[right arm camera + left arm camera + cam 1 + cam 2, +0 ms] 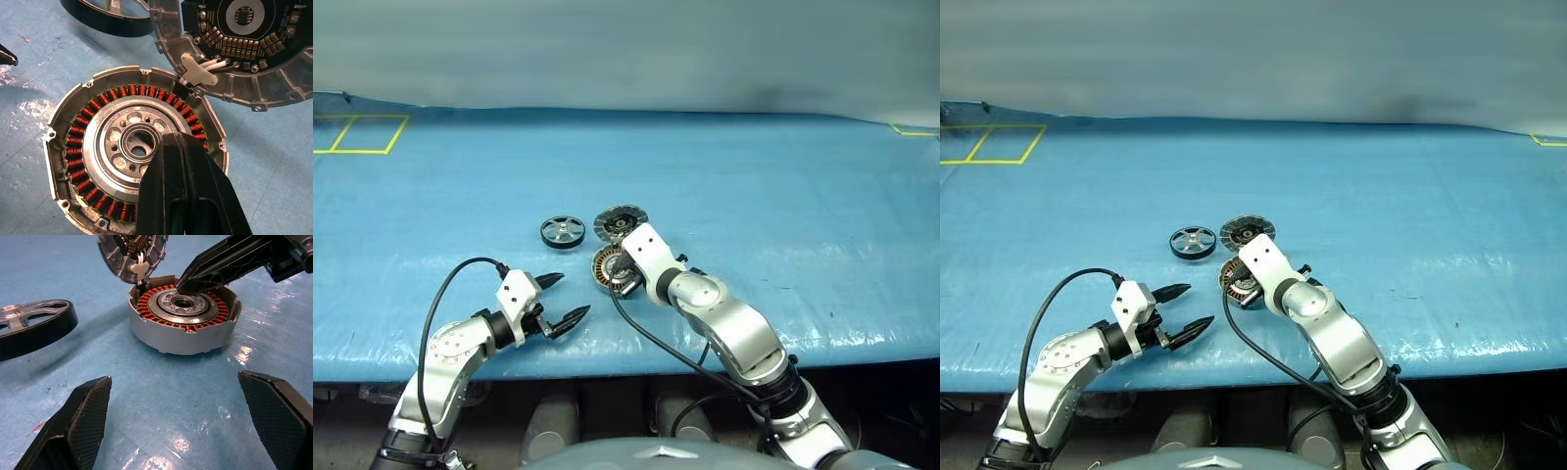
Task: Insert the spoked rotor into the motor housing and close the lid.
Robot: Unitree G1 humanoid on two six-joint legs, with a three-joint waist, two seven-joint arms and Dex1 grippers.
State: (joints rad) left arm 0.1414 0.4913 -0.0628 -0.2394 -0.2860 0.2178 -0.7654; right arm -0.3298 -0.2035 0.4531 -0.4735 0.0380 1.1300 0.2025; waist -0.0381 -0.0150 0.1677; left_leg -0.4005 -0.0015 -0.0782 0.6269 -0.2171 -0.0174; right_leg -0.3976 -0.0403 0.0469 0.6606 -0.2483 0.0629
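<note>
The motor housing (117, 147) sits open on the blue table, showing a ring of copper windings around a silver centre. Its lid (244, 49) is swung back on the hinge at the far side, inner face showing. The spoked rotor (563, 232), black-rimmed with silver spokes, lies flat on the table to the left of the lid, apart from the housing. My right gripper (172, 142) is shut with nothing in it, its tips over the housing's silver centre. My left gripper (570, 296) hangs open and empty near the table's front edge, left of the housing and pointing toward it.
A wrinkled blue sheet (783, 225) covers the table. Yellow tape squares (362, 134) mark its far left corner, and more yellow tape (915, 129) marks the far right. The table's front edge (607, 360) runs just below both arms. A black cable (656, 343) loops under the right arm.
</note>
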